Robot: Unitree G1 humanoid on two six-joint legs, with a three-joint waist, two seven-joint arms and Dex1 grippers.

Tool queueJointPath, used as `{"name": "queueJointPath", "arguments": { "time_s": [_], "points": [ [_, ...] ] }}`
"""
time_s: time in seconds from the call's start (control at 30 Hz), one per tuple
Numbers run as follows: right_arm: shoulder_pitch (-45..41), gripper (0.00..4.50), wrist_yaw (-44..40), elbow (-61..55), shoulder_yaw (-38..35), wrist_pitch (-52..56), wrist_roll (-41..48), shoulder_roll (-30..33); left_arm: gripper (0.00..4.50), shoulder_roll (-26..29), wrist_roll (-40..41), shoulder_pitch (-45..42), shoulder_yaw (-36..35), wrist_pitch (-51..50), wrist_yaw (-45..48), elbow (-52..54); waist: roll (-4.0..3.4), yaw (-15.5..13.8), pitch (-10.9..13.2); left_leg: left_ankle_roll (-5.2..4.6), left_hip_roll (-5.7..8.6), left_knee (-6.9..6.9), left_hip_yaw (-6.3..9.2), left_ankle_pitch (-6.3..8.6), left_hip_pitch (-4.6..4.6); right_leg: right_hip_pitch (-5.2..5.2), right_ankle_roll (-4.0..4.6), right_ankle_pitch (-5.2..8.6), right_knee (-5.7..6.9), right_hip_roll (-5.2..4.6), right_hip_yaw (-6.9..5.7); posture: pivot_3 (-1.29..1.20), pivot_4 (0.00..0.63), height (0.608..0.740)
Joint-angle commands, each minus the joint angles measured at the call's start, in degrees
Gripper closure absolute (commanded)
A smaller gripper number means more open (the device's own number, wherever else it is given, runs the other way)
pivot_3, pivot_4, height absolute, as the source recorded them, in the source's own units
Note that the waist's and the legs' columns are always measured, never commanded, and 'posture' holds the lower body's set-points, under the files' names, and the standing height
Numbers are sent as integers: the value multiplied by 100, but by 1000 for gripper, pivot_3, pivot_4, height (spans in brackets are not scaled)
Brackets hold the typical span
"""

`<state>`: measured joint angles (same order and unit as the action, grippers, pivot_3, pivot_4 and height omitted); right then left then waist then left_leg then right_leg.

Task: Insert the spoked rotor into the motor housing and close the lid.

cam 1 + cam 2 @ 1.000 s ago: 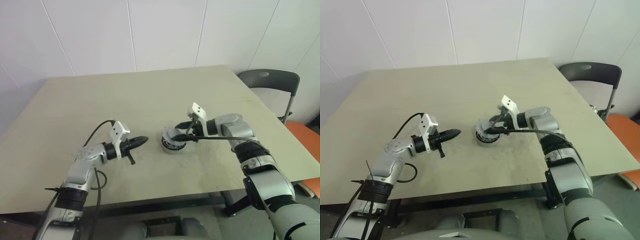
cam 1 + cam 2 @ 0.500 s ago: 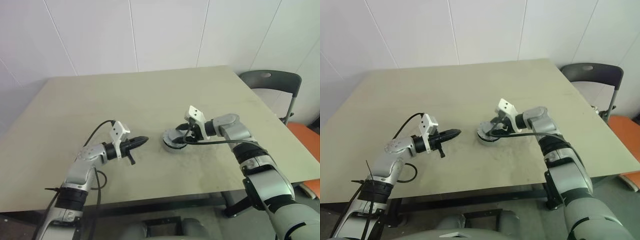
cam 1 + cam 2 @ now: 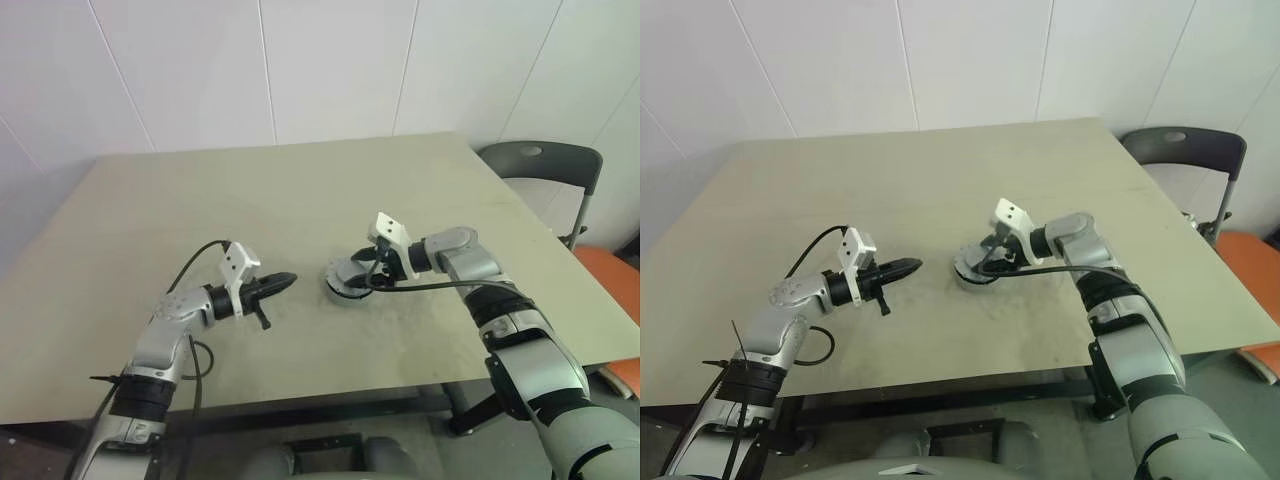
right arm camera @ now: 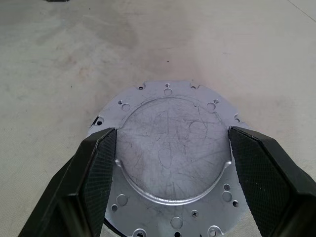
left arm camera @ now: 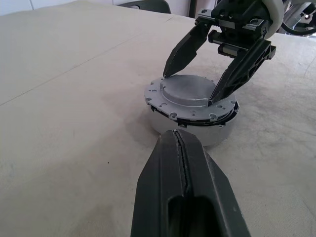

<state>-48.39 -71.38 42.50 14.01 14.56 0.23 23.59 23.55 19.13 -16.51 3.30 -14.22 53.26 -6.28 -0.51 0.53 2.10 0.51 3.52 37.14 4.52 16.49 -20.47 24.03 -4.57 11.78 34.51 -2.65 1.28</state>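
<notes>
Big beige tabletop (image 3: 200, 190) taking up most of the head views, with a dark folding chair (image 3: 545, 165) off past its far right corner. Out in the middle, slightly right of centre: the motor housing (image 5: 212, 136), a squat round silver body sitting flat on the tabletop, already topped by the lid (image 4: 170, 148), a grey scratched disc with a raised centre and little holes round the flange. Lid looks slightly off-centre on the housing in the left wrist view, with a dark gap along one edge, so can't tell if fully seated. Spoked rotor presumably under there, nothing of it to see. Right tool (image 4: 170, 163) reaching in from the right, spread wide with a black finger on either side of the lid's raised centre, tips right at its edge; clamped on it. Left tool (image 3: 275, 285) well to the left of the housing, pinched tight on nothing, pointing across at it and hovering just above the tabletop.
</notes>
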Motion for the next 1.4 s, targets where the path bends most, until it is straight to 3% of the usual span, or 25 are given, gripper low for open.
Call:
{"name": "queueJointPath", "arguments": {
  "time_s": [0.03, 1.4],
  "points": [
    [-70, 1276, -151, -80, 17, 44, -17, 112, 4500, 20, 0, -67, -53, 78, -17, 74, 1, -2, 0, 0, 0, 0, 0, 0, 1, -1, 0, 0, 0, 0, 0, 0, 0, 740],
    [41, 1276, 193, -87, 318, -261, -420, 67, 4500, 26, 8, -62, -63, 77, -22, 87, 2, 4, -1, 0, 6, 59, -2, -1, 30, -29, 4, 4, 63, 6, 1, 0, 0, 740]
  ]
}}
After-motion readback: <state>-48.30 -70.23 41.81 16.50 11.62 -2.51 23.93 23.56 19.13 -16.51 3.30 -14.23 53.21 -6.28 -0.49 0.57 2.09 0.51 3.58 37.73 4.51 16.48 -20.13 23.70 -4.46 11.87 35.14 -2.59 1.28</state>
